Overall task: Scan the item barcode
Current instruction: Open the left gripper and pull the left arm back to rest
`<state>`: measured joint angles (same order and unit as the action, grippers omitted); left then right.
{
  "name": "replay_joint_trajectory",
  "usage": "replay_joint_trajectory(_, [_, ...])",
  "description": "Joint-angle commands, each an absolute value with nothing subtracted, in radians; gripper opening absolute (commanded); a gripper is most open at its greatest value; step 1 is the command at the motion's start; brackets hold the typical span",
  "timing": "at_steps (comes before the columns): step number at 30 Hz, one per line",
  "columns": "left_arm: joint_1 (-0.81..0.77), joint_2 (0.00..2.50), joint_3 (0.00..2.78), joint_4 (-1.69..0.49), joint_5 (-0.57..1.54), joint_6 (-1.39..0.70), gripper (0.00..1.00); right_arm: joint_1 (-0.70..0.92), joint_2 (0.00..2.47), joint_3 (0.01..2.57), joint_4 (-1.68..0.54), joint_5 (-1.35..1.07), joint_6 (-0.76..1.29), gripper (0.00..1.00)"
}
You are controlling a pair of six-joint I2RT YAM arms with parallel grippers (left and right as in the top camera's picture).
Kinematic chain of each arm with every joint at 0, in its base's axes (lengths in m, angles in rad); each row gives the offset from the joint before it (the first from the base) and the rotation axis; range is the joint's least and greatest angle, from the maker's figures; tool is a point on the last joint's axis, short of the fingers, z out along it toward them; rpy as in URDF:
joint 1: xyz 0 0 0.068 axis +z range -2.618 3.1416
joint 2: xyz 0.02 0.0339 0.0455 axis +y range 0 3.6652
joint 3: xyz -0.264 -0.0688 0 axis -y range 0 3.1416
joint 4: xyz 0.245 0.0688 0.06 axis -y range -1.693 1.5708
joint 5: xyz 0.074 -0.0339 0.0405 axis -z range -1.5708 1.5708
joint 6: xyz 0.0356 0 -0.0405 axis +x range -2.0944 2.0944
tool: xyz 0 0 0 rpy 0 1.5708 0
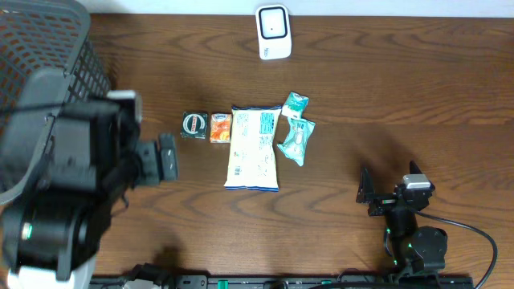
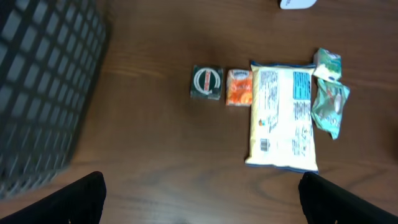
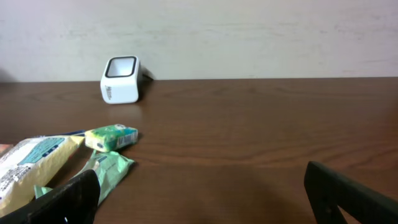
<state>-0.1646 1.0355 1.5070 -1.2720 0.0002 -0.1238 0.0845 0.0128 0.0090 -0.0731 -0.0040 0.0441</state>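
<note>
The items lie in a row mid-table: a dark green packet with a round label, an orange packet, a large white and blue bag and two green packets. The white scanner stands at the far edge. My left gripper hangs open to the left of the row, holding nothing. Over bare wood at the near right, my right gripper is open and empty.
A dark mesh basket fills the far left corner, close behind the left arm. A pale wall runs behind the table's far edge in the right wrist view.
</note>
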Motion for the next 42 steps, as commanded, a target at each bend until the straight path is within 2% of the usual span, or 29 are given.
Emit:
replay_joint_trajectory(1, [-0.162,0.934,1.398,-1.279,-0.009,-0.137,0.98,0.093,0.007,0.005,-0.075,-0.006,0.036,0.99])
replay_joint_trajectory(14, [-0.162,0.624,1.023,-1.186,-0.009,-0.366,0.98,0.093,0.007,0.005,-0.075,-0.006,0.036,0.99])
replay_joint_trajectory(21, [-0.162,0.594,0.892,-1.174,-0.009,-0.488,0.98,0.093,0.007,0.005,-0.075,-0.006,0.036,0.99])
replay_joint_trajectory(27, [-0.162,0.595,0.881,-1.188,-0.008,-0.496,0.98,0.093,0.007,0.005,-0.073,-0.010,0.045,0.99])
replay_joint_trajectory(31, [-0.162,0.595,0.881,-1.188,-0.009,-0.495,0.98,0.093,0.007,0.005,-0.067,-0.096,0.234,0.99])
replay_joint_trajectory(35, [-0.162,0.595,0.881,-1.188,-0.009,-0.495,0.98,0.093,0.007,0.005,-0.056,-0.214,0.607,0.99])
replay_joint_trajectory(39, [-0.162,0.595,0.881,-1.188,-0.009,-0.495,0.98,0.093,0.007,0.005,-0.054,-0.250,0.859,0.99])
replay_joint_trajectory(42, [-0.162,0.595,0.881,-1.188,-0.009,-0.495,0.97,0.093,0.007,0.005,-0.044,-0.408,1.058,0.99])
